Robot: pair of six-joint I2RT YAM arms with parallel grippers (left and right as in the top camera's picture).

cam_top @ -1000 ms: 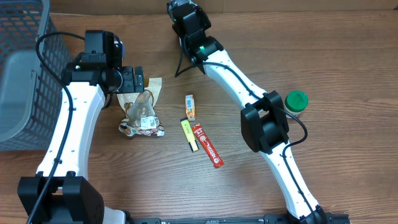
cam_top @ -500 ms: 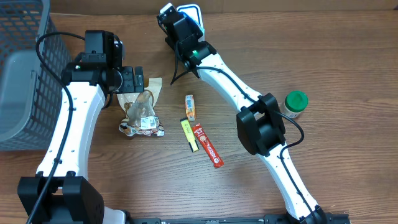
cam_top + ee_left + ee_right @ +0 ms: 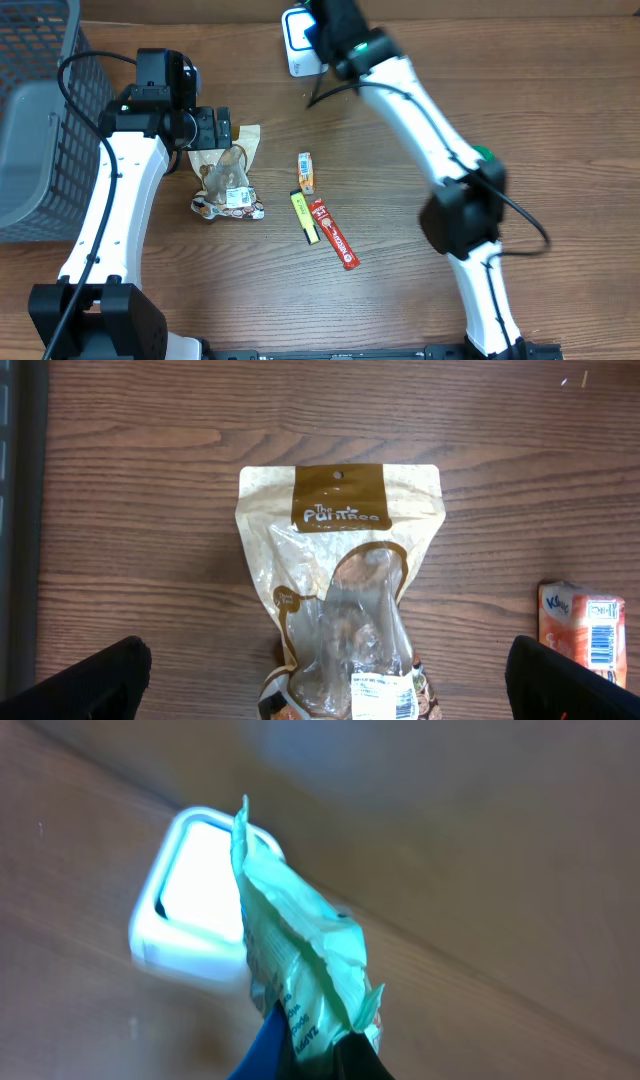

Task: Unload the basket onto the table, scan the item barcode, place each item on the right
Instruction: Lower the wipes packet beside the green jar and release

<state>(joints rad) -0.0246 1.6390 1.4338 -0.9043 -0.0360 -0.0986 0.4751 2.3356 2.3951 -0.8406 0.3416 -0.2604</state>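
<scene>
My right gripper (image 3: 322,1062) is shut on a pale green packet (image 3: 300,960). It holds the packet upright just in front of the white scanner (image 3: 195,905), which shows blurred. From overhead the right gripper (image 3: 325,22) is at the table's far edge, right beside the scanner (image 3: 296,42), and the packet is hidden under the wrist. My left gripper (image 3: 212,128) hangs open over a brown and clear snack bag (image 3: 232,175). In the left wrist view the bag (image 3: 340,590) lies flat between the black fingertips (image 3: 92,678), untouched, with its white barcode label at the bottom edge.
An orange packet (image 3: 306,172), a yellow stick (image 3: 304,215) and a red bar (image 3: 333,233) lie mid-table. A grey mesh basket (image 3: 40,110) stands at the far left. A green-lidded jar (image 3: 486,154) peeks out behind the right arm's elbow.
The right arm has swung to the right with its packet, uncovering the white scanner and half hiding the green-lidded jar. The left arm has not moved.
</scene>
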